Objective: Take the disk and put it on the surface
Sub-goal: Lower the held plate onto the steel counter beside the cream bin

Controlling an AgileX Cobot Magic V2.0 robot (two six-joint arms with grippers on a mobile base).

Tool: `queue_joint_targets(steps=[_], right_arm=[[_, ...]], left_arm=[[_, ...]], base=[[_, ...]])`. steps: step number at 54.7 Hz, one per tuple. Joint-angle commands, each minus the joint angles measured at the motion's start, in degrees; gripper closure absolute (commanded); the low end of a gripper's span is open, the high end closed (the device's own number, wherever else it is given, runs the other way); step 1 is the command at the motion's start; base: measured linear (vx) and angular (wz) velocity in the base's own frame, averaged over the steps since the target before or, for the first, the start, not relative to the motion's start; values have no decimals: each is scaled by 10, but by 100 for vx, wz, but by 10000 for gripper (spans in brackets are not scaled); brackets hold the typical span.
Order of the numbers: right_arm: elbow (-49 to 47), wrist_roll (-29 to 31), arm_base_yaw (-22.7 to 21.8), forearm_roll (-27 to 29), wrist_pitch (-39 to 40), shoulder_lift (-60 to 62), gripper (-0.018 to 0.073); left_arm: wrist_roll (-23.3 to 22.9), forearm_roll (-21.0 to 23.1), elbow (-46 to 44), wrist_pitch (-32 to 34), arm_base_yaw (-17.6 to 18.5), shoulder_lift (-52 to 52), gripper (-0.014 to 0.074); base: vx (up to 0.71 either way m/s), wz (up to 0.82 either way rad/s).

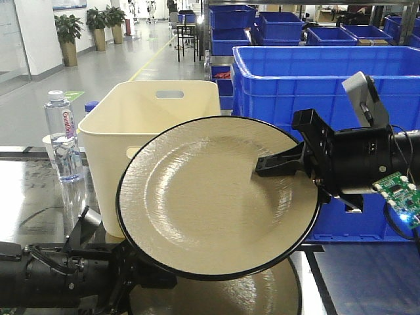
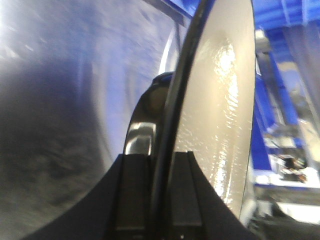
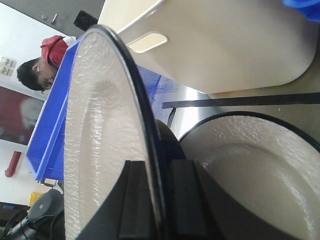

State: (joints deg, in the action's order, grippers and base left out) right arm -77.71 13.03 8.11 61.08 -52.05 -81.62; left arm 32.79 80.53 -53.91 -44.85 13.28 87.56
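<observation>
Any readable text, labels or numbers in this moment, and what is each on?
"Ganten", red vertical lettering on the water bottle label, slightly blurred.
On the wall poster: too small to read.
On the green circuit board: markings too small to read.
On the disk: no text.

cream tub (image 1: pixel 151 125) with a handle slot, clear water bottle (image 1: pixel 62 138) with white cap just left of it, large blue crates (image 1: pixel 315 79) behind, potted plants (image 1: pixel 67 36) along the far corridor, person in red top (image 3: pixel 37 67)
</observation>
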Motion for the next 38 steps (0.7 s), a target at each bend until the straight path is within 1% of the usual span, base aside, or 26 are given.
queue_joint_targets(steps=[1, 6, 16, 23, 27, 32, 38], right_arm=[[-23, 1, -2, 65, 37, 23, 568], [-23, 1, -2, 65, 50, 23, 568], [-23, 1, -2, 64, 64, 23, 568], [-23, 1, -2, 64, 64, 23, 568], [-23, 1, -2, 64, 64, 23, 568], [-23, 1, -2, 64, 64, 23, 568], [-23, 1, -2, 64, 64, 23, 568]], left_arm=[[-18, 26, -14, -8, 5, -20, 595], [-36, 1, -14, 1, 5, -11, 595], [-37, -33, -14, 30, 5, 2, 595], [-38, -82, -14, 54, 5, 8, 592], [-50, -104, -14, 55, 5, 11, 583], [-63, -121, -14, 54, 5, 11, 554], [-63, -140, -14, 57, 5, 11, 486]], base=[[0, 0], [0, 0], [0, 0], [0, 0], [0, 0], [0, 0], [0, 0]])
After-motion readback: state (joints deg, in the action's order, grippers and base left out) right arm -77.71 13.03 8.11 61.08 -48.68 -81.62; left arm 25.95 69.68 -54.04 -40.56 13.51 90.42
